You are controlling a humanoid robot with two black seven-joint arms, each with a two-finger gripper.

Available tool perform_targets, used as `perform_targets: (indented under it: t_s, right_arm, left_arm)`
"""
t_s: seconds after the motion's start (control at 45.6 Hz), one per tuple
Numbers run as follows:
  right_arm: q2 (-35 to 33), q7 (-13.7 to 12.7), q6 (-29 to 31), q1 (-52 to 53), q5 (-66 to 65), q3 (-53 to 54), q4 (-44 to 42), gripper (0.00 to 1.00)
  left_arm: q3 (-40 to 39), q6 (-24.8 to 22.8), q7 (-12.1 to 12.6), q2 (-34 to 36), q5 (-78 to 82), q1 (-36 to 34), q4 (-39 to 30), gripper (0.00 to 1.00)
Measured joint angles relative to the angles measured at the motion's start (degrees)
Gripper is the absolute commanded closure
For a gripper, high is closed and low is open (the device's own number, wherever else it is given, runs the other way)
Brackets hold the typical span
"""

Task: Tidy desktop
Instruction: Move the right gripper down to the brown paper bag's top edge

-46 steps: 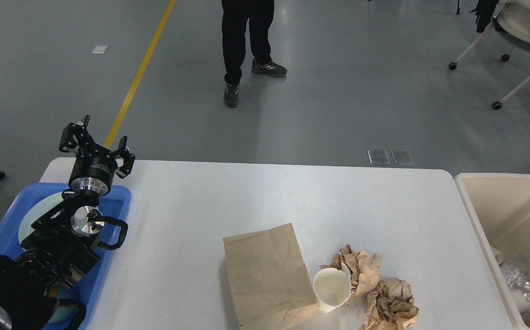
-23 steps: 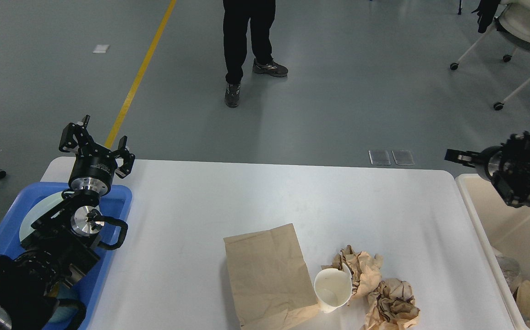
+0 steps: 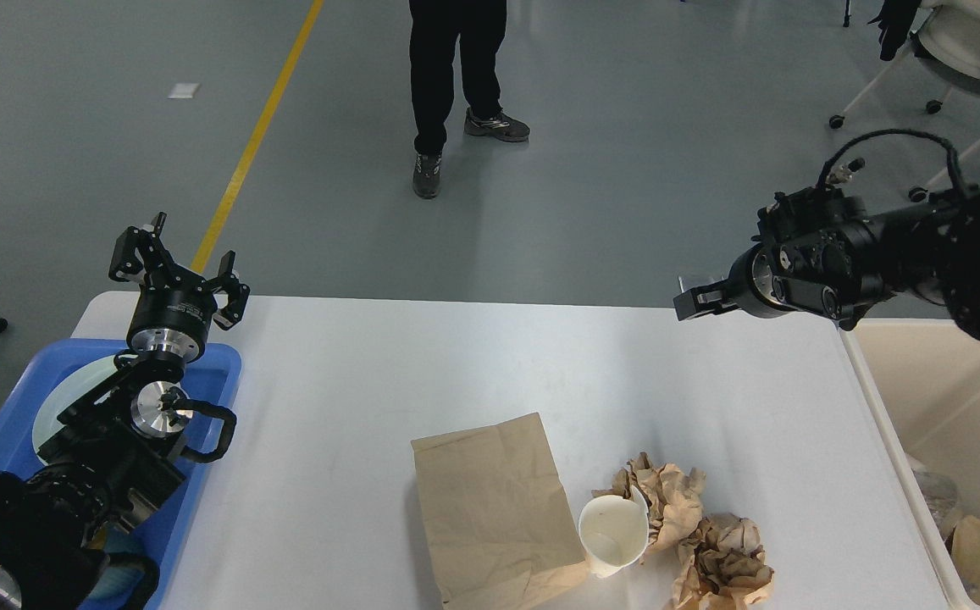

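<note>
The white desktop (image 3: 422,364) carries a flat brown paper bag (image 3: 494,508), a white paper cup (image 3: 614,535) lying on its side, and two crumpled brown paper wads (image 3: 667,500) (image 3: 722,568) near the front. My left gripper (image 3: 178,264) is open and empty, held above the table's far left corner over the blue tray. My right gripper (image 3: 693,302) reaches in from the right above the far right part of the desktop, well behind the paper wads; it is seen end-on and dark, so its fingers cannot be told apart.
A blue tray (image 3: 223,373) with a pale plate (image 3: 74,394) sits at the left edge. A beige bin (image 3: 921,398) with rubbish in it stands at the right. A person (image 3: 456,76) stands on the floor beyond the table. A wheeled chair (image 3: 955,59) is far right.
My right arm has come into view from the right and swung left over the far right of the desktop. The left arm and the items on the table have not moved.
</note>
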Motion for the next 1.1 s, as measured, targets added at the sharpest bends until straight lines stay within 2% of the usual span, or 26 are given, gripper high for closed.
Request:
perform_targets:
  t_s: [0.175,0.307,0.592,0.679,0.811,1.096]
  right_arm:
    - [1.4,0.1,2.9,10.4,-0.4,1.8,13.0,0.0]
    - [1.1,0.1,8.1,17.1,-0.3,7.0,19.4,0.0]
    - [-4.6,-0.2,25.0,25.9,0.0,21.7,22.4,0.0]
    - [-5.4,-0.4,27.7,27.1,0.2,23.5,22.4,0.0]
    - [-5.3,-0.5,27.5,26.0,0.4,24.1,22.2,0.0]
    - [-1.0,-1.2,15.8,10.8,0.3,23.3,16.5,0.0]
  left_arm:
    - [0.0,0.0,0.0,0.0,0.0,0.0,0.0,0.04]
    - [0.0,0.0,0.0,0.0,0.0,0.0,0.0,0.04]
    - [0.0,0.0,0.0,0.0,0.0,0.0,0.0,0.04]
    - [0.0,0.0,0.0,0.0,0.0,0.0,0.0,0.04]
    - [0.0,0.0,0.0,0.0,0.0,0.0,0.0,0.04]
    - [0.0,0.0,0.0,0.0,0.0,0.0,0.0,0.04]
